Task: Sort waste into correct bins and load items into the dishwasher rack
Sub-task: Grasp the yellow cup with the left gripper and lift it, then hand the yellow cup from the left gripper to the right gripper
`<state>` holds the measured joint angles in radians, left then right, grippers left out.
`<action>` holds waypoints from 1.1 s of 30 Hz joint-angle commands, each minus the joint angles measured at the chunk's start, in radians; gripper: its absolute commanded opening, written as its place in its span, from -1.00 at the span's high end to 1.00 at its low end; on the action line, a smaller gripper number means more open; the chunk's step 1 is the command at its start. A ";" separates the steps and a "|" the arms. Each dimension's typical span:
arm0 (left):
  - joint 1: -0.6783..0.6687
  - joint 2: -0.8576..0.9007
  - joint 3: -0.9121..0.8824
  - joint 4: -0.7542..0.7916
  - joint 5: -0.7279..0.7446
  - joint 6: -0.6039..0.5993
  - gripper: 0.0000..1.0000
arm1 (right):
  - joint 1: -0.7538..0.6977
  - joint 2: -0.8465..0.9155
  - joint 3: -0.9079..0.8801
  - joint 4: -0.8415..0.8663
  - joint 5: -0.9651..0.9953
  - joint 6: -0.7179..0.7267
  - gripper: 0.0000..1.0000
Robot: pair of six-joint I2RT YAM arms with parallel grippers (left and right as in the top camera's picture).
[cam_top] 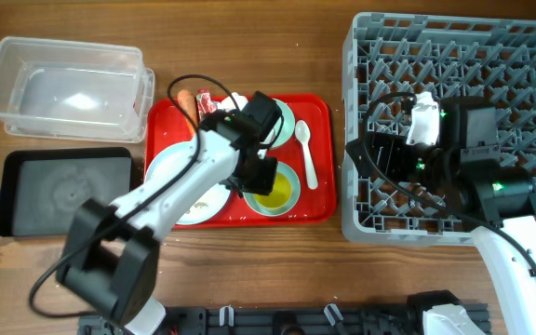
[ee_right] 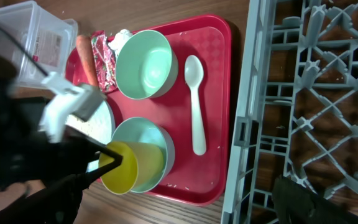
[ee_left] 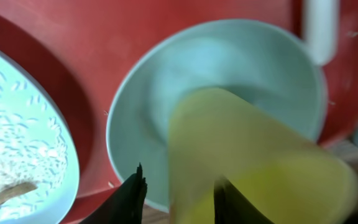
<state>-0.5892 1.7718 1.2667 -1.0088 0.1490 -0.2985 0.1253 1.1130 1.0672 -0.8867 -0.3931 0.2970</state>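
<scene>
Here, yellow cup (ee_right: 126,169) inside small light blue bowl (ee_right: 146,132), on red tray (ee_right: 215,93).

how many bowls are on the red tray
2. The green bowl sits at the far side of the tray, beside the spoon; the blue bowl is at the near edge, with the cup in it. None looks hidden.

We take this for a robot test bench staged as a kitchen clean-up station. A cabled left arm (cam_top: 170,200) and right arm (cam_top: 519,259) work at a wooden table (cam_top: 249,279). On it we see a grey dishwasher rack (cam_top: 435,20), a red meal tray (cam_top: 322,200), a clear plastic tub (cam_top: 68,93) and a black tray (cam_top: 63,191).
</scene>
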 commanded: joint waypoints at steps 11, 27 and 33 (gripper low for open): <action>0.458 -0.353 0.074 -0.031 0.891 0.138 0.92 | 0.024 0.000 0.025 0.188 -0.451 -0.087 -0.25; 0.451 -0.352 0.074 -0.073 1.245 0.138 0.92 | 0.329 0.101 0.025 0.707 -0.589 -0.099 -0.66; 0.381 -0.352 0.074 -0.073 1.245 0.159 0.92 | 0.236 0.101 0.025 0.691 -0.684 -0.141 -0.75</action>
<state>-0.1543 1.4284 1.3289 -1.0790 1.3266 -0.1841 0.3820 1.2026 1.0771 -0.1978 -1.0107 0.2008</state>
